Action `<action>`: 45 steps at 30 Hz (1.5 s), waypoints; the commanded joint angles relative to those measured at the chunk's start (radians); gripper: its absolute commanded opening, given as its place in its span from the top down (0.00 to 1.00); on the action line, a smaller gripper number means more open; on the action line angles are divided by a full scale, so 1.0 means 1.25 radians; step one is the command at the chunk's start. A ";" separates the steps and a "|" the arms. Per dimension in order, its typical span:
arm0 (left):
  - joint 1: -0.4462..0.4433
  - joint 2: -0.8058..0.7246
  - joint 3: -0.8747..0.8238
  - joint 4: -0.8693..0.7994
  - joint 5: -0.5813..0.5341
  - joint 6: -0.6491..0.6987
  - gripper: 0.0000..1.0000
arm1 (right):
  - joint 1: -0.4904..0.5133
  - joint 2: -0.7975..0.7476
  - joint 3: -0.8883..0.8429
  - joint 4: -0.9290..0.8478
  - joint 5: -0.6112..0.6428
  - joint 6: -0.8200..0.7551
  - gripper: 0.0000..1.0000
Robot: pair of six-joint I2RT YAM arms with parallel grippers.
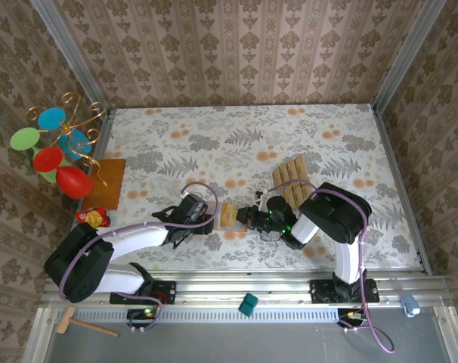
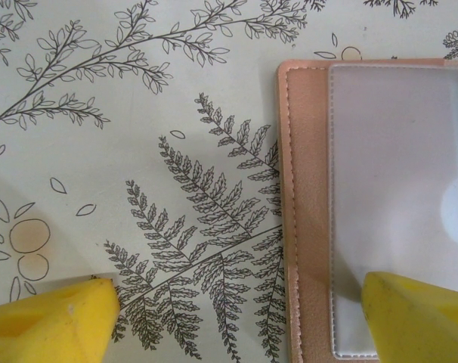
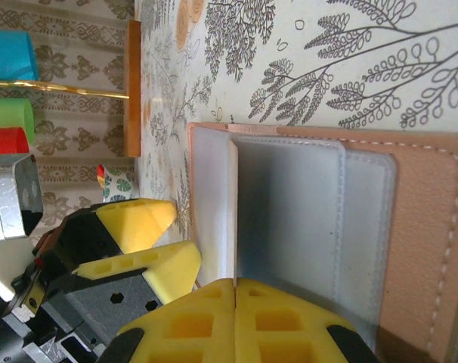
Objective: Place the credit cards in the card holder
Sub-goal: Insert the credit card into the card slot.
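Card holder (image 2: 304, 197): open on table (image 1: 214, 136), tan inner face up, lying between both jaws.
Left gripper (image 2: 236, 291): jaws spread, straddling holder's stitched edge; one finger over bare table, other over clear window.
Right gripper (image 3: 235, 291): jaws pressed together, apparently nipping credit card, which stands up off holder.
Other credit cards (image 1: 291, 175): slantwise row behind right jaws, well apart from holder; right arm nearer.
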 commanded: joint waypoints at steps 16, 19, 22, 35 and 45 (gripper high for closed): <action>-0.004 0.003 -0.028 -0.042 -0.010 -0.020 0.14 | 0.009 0.018 0.005 -0.006 -0.009 0.001 1.00; -0.004 0.003 -0.029 -0.041 -0.009 -0.020 0.14 | 0.012 0.017 0.002 -0.006 -0.011 0.001 1.00; -0.004 0.001 -0.029 -0.042 -0.010 -0.019 0.14 | 0.017 0.018 0.002 -0.006 -0.011 0.001 1.00; -0.005 -0.007 -0.032 -0.044 -0.010 -0.022 0.14 | 0.025 0.023 0.001 -0.011 0.000 0.003 1.00; -0.007 -0.006 -0.033 -0.043 -0.010 -0.023 0.14 | 0.024 0.032 0.029 -0.028 0.002 0.002 1.00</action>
